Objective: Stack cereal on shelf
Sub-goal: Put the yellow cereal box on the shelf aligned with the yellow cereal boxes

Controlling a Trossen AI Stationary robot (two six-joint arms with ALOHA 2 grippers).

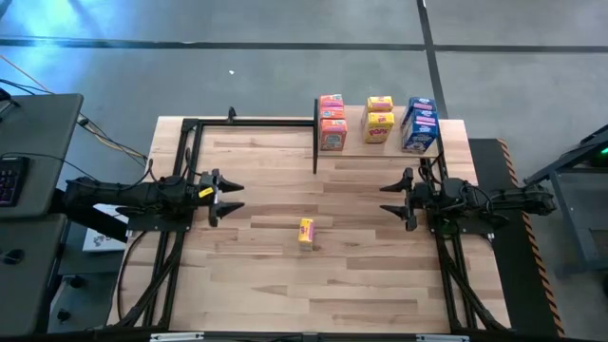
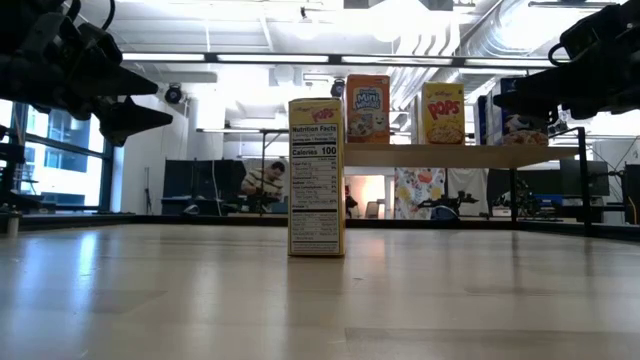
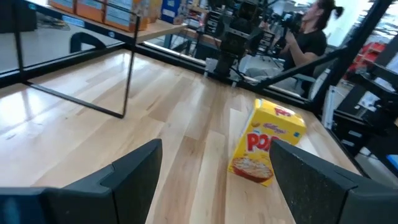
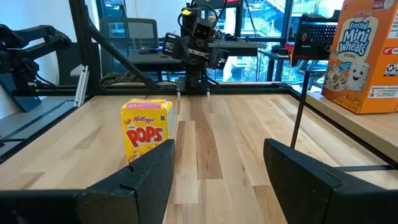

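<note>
Fingers spread on left gripper point(image 1: 231, 198) and right gripper point(image 1: 391, 200), both empty, 1 yellow cereal box point(image 1: 306, 233) between.

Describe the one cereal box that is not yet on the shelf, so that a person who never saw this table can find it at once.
Start from the wooden tabletop, between the two arms. In its open middle, well in front of the raised shelf, one small yellow Pops box stands upright, alone. The other boxes sit grouped on the shelf; this one stands on the bare table with nothing touching it.
</note>
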